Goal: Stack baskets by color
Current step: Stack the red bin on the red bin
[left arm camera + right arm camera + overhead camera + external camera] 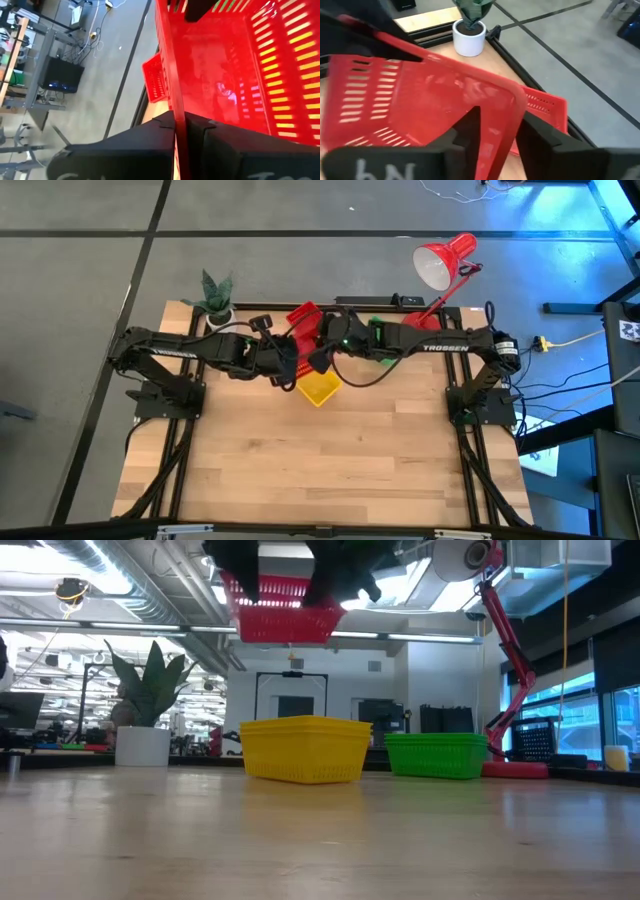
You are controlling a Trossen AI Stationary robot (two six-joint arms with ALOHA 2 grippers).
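Note:
A red basket (pixel 280 610) hangs high above the table, over a yellow basket (pixel 305 748) that stands on its base mid-table. My left gripper (pixel 179 117) is shut on one wall of the red basket. My right gripper (pixel 500 125) is open at the opposite wall, one finger inside the basket and one outside. Both grippers meet above the table's far middle, the left gripper (pixel 298 358) coming from the left and the right gripper (pixel 325 345) from the right. A second red basket (pixel 545 107) rests on the table near the far edge. A green basket (pixel 437 753) stands to the yellow one's right. My left gripper pinches the rim of one side wall (pixel 176 102) of the red basket, one finger outside the wall and one inside. The fingers come slanting down from the table's left. The basket is lifted clear and hangs about level, open side up. My right gripper's fingers (pixel 470 132) straddle the opposite wall's rim (pixel 517 107); whether they touch it I cannot tell.
A white potted plant (pixel 216 305) stands at the far left corner and a red desk lamp (pixel 445 260) at the far right. Bare wooden tabletop (pixel 320 470) fills the near half.

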